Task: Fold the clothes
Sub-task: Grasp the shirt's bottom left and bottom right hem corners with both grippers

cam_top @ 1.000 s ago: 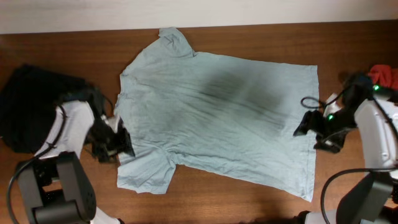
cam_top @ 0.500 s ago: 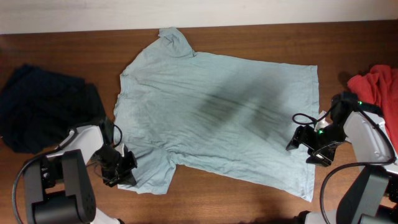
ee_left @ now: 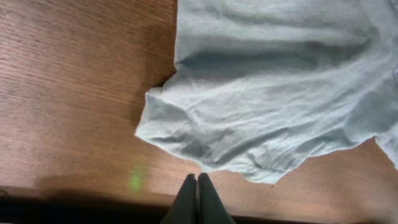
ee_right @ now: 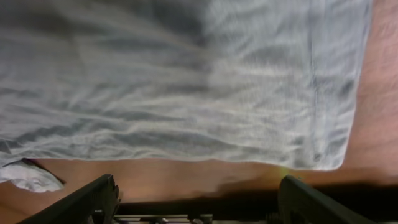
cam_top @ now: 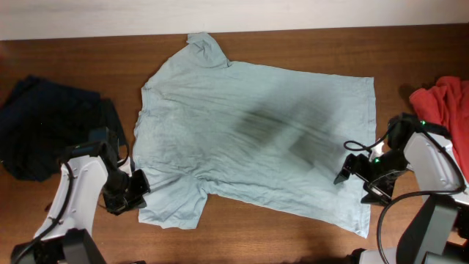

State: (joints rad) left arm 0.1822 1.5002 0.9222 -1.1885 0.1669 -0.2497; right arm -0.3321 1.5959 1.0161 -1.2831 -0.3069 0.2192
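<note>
Left wrist view: my left gripper [ee_left: 196, 182] is clenched, fingers pressed together with nothing between them, over the bare table [ee_left: 74, 93], just short of the near sleeve of the pale grey-blue T-shirt [ee_left: 267, 93]. My right gripper [ee_right: 196, 183] is released, fingers spread wide and empty, the shirt's hem corner just ahead of it. The T-shirt lies flat across the table's middle, collar toward the left edge. A navy garment [cam_top: 44, 136] is heaped at the left edge, a red garment [cam_top: 443, 103] at the right edge

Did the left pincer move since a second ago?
Yes. The left pincer slid along the pale T-shirt, beside the lower sleeve, closer to the near edge of the table.
</note>
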